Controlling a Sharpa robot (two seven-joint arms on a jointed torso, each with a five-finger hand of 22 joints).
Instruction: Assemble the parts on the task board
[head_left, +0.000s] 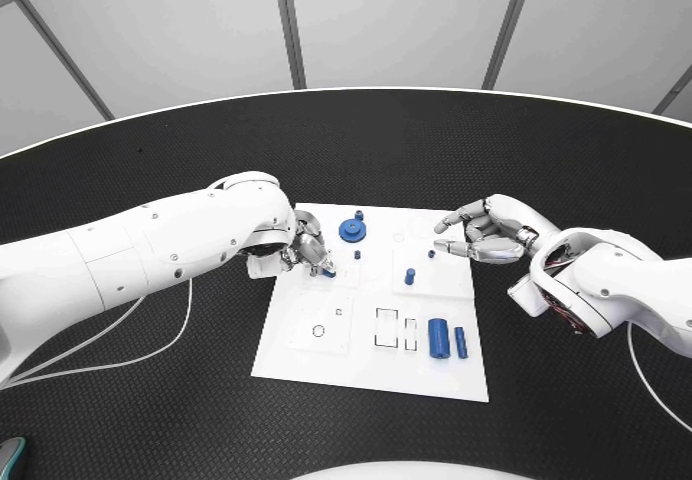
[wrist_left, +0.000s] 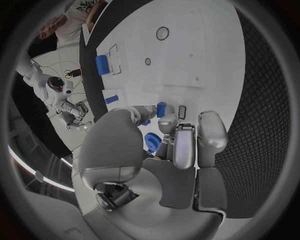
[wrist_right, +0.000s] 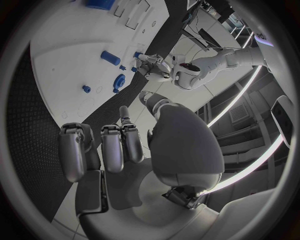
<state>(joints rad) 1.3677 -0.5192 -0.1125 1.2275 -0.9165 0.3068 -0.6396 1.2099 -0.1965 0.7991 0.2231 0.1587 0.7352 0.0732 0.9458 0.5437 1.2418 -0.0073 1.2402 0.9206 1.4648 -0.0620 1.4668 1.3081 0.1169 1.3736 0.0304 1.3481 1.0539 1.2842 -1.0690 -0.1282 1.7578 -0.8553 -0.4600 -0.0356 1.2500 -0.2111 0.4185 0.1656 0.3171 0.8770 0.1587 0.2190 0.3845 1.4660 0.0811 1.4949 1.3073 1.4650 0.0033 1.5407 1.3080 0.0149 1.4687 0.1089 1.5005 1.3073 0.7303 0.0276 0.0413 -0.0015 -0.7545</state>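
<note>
The white task board (head_left: 325, 345) lies in the middle of the table. My left hand (head_left: 303, 250) reaches over its left far part, and its fingertips (wrist_left: 167, 122) pinch a small blue part (wrist_left: 161, 109) low over the board. A blue gear (head_left: 352, 230) stands just beyond that hand. Further right, a small blue peg (head_left: 410, 276) stands upright in the board. Two blue cylinders (head_left: 438, 334) lie side by side near the right edge. My right hand (head_left: 483, 235) hovers at the board's far right corner, fingers apart and holding nothing.
Several rectangular and round recesses (head_left: 389, 327) mark the board's near half. White cables (head_left: 144, 330) trail over the black table (head_left: 173, 420) below my left arm. The table's pale rim (head_left: 87, 130) curves behind.
</note>
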